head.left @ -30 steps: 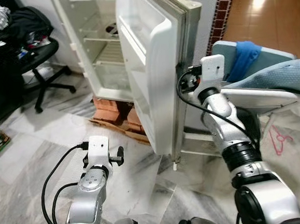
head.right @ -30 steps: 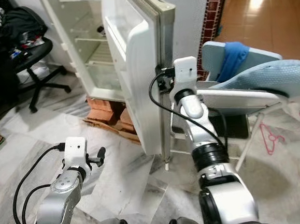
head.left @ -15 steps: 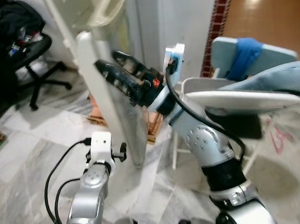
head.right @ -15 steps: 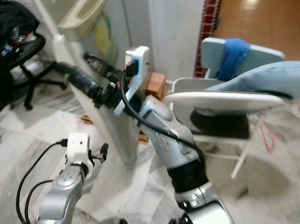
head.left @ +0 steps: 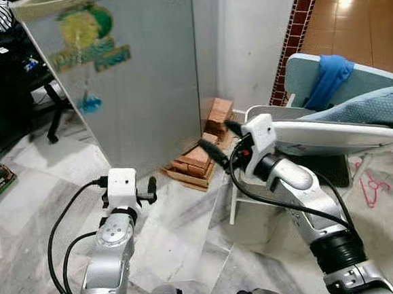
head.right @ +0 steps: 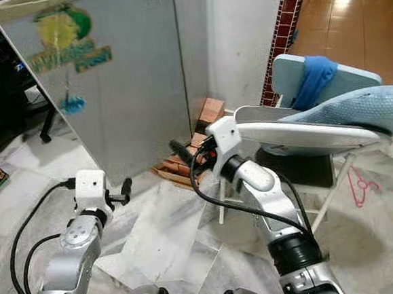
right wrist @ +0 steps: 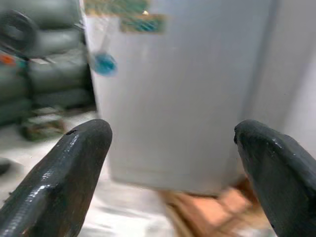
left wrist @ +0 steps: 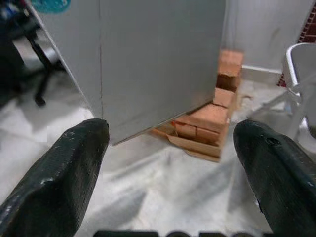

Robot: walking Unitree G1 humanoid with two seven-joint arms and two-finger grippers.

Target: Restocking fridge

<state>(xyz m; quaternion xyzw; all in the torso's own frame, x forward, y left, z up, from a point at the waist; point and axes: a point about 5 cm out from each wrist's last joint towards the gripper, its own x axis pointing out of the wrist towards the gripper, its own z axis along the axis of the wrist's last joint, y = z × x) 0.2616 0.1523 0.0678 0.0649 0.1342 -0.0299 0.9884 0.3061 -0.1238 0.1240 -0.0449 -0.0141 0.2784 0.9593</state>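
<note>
Black fingers of the left gripper (head.left: 145, 190) and the right gripper (head.left: 221, 142) are spread wide and hold nothing. Beyond them the fridge (head.left: 136, 77) stands on bricks (head.left: 198, 153), door shut; I would check the door seals fully.

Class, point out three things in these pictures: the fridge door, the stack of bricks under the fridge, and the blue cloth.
fridge door (head.left: 144, 90), left eye view, bare grey front.
bricks (head.left: 201, 157), left eye view, top brick.
blue cloth (head.left: 330, 75), left eye view, middle fold.
</note>
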